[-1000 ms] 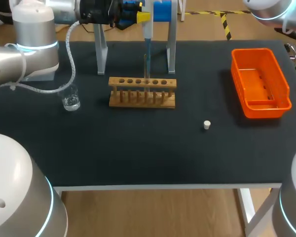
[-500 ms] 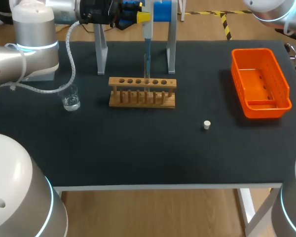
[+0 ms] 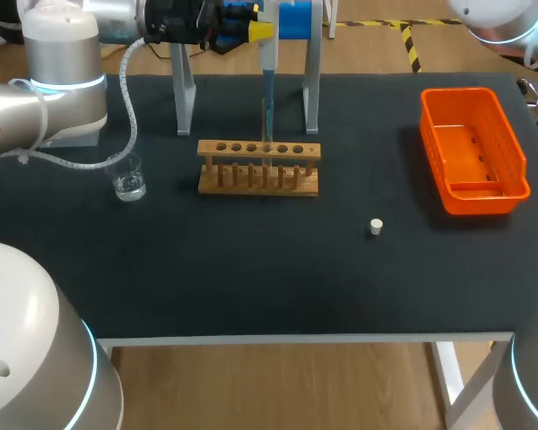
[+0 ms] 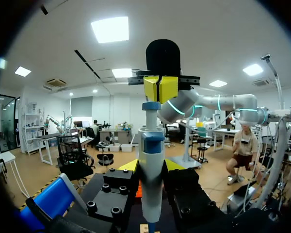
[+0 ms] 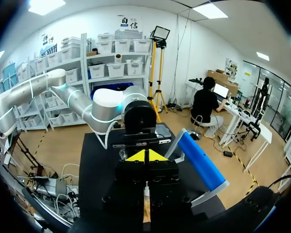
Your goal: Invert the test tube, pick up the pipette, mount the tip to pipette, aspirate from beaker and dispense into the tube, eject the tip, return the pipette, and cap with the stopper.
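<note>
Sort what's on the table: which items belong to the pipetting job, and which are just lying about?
Job: pipette, held by left tool; wooden rack; beaker; stopper.
Bystanders: orange bin, perhaps for ejected tips; stand behind the rack.

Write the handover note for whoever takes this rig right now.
Left gripper: shut on the pipette, which hangs upright with its tip at a middle hole of the wooden rack.
Right gripper: shut, empty, right at the pipette's plunger.
Beaker with clear liquid stands left of the rack. Stopper lies loose on the table. Orange bin shows nothing in it.
Done: pipette picked up. I cannot tell whether liquid has been dispensed.
Left: eject the tip, return the pipette to the stand, fit the stopper.
</note>
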`<state>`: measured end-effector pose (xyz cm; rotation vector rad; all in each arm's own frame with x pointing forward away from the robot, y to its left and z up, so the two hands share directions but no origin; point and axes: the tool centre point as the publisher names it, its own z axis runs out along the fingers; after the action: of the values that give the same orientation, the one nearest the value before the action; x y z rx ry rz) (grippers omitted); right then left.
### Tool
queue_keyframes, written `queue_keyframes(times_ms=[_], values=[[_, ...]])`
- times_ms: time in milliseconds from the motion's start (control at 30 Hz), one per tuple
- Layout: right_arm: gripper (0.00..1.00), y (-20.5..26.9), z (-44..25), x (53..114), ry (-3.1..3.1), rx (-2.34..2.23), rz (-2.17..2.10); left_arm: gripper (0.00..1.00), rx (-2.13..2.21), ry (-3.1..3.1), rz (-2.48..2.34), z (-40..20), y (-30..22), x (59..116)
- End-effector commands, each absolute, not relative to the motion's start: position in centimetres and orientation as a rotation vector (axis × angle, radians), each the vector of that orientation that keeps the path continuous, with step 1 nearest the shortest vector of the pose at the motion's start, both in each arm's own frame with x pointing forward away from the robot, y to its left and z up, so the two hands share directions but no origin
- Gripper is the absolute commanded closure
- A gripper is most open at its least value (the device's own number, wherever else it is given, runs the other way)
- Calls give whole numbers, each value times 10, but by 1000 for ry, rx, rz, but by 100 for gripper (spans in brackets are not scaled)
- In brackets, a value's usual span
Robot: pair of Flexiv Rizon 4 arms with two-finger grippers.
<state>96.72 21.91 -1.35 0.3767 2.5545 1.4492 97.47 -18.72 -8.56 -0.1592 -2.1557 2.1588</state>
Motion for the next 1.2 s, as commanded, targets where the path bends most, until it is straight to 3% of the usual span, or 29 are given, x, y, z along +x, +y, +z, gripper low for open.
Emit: queue_keyframes(times_ms=[33,1200], values=[[100,217,-15,967,2568,383,1436,100,-162,-2154,2158,-85,-187,976],[100,210,-13,951,2574,334,1401,100,-162,-2154,2158,-85,-187,976]])
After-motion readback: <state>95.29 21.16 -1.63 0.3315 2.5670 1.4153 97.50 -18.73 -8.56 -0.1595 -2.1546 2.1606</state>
